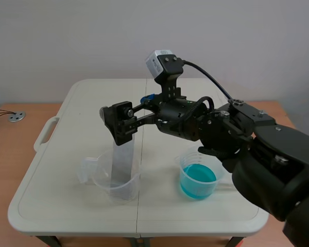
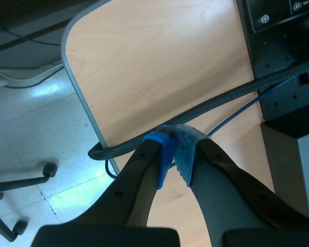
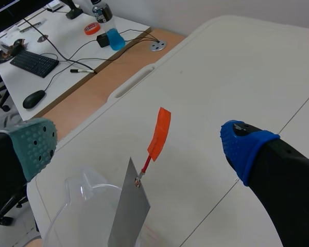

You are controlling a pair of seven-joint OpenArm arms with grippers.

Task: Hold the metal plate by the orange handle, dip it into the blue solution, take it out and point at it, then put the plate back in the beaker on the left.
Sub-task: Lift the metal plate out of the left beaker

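Right hand (image 3: 139, 148) hangs wide open. Within its gap rises the orange handle (image 3: 159, 133), untouched, atop the metal plate (image 3: 127, 216) standing in the left beaker (image 1: 98, 177).

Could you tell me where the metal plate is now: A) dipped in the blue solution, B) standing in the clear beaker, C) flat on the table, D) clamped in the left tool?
B: the metal plate stands in the clear beaker, its orange handle ungripped by the open right tool.

The handle (image 3: 159, 133) was seen as orange, the metal plate (image 3: 129, 216) as plain grey, the solution (image 1: 198, 179) as turquoise-blue. The dotted pads (image 3: 35, 145) of the right gripper (image 3: 139, 145) were coloured teal and blue.
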